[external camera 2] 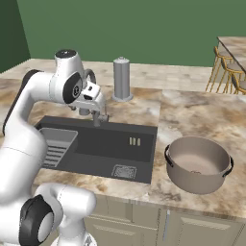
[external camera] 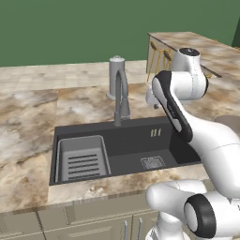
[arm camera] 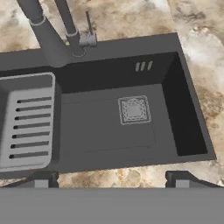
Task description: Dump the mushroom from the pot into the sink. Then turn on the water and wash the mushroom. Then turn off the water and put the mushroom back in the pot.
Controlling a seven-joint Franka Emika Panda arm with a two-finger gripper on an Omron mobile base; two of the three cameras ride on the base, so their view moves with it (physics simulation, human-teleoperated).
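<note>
The grey-brown pot [external camera 2: 198, 163] stands upright on the counter right of the sink [external camera 2: 113, 146], and its edge peeks out behind my arm [external camera: 229, 123]. A tiny speck on the pot's floor looks like the mushroom [external camera 2: 194, 171]. My gripper [external camera 2: 93, 114] hangs high over the sink's front part, well short of the faucet [external camera: 121, 96], pointing down. In the hand view the gripper [arm camera: 112, 180] is open and holds nothing, above the dark basin [arm camera: 109, 131]. No water runs from the faucet [arm camera: 70, 33].
A ribbed grey tray [arm camera: 28, 122] fills the basin's left end and a square drain grate [arm camera: 134, 109] lies on its floor. A grey domed cylinder [external camera: 116, 75] stands behind the faucet. Marble counter [external camera 2: 192, 115] surrounds the sink. Chairs [external camera 2: 226, 67] stand far right.
</note>
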